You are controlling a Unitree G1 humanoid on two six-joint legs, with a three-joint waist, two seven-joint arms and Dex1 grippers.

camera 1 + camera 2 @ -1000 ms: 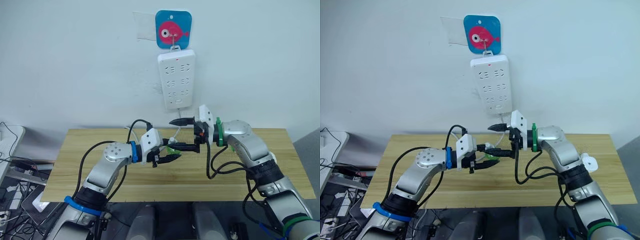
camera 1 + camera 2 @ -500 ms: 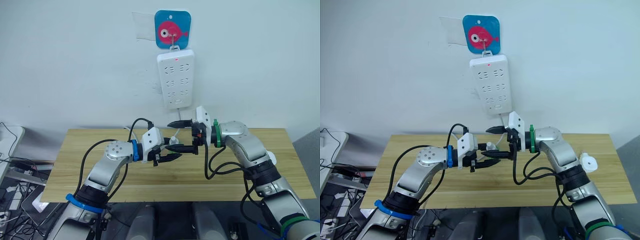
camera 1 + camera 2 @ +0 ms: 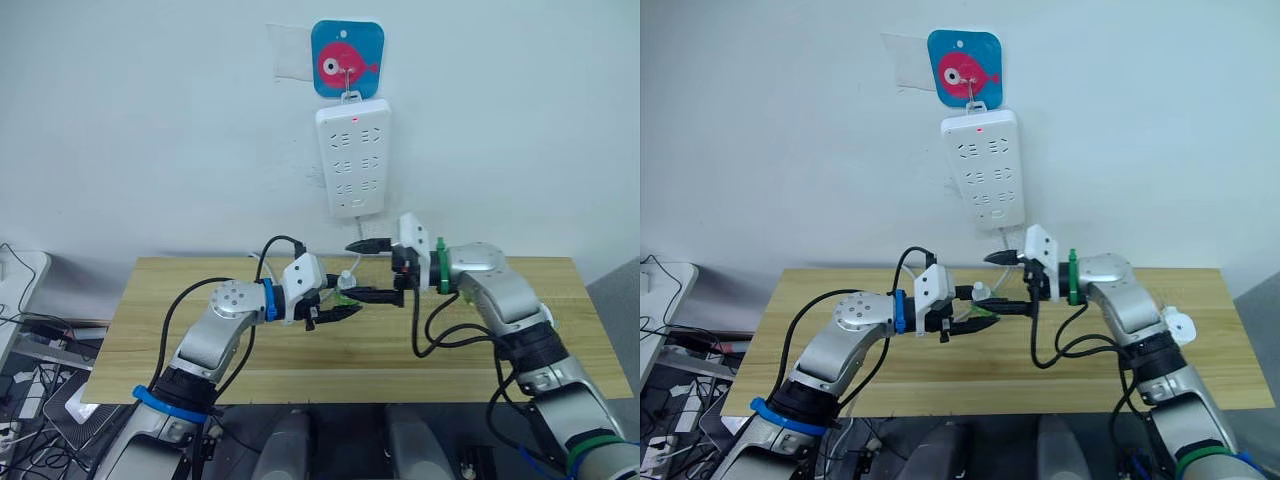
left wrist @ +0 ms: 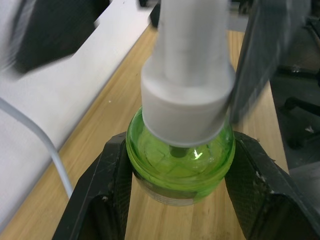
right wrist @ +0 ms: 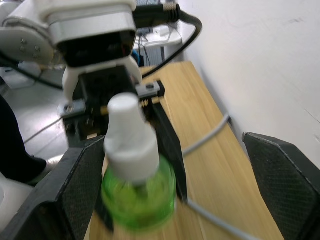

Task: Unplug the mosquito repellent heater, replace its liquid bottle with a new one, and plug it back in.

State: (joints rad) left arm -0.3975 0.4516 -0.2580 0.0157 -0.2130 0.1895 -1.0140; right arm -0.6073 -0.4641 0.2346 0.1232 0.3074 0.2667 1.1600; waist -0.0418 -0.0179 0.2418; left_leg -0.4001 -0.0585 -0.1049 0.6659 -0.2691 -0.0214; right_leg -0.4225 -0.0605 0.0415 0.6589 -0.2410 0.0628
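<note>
Bottle (image 4: 180, 160) pinched in the left tool (image 3: 335, 312) points its white cap (image 5: 127, 137) toward the spread right tool (image 3: 375, 270), which brackets it.

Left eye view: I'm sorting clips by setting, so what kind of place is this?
Probably a lab or workshop test bench, not a home: a bare wooden table against a plain white wall, a power strip hung from a hook, and loose cables and electronics on the floor.

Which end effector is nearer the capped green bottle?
Left. The left end effector grips the capped green bottle by its body. The right end effector is open around it, one finger close beside the cap, not gripping.
</note>
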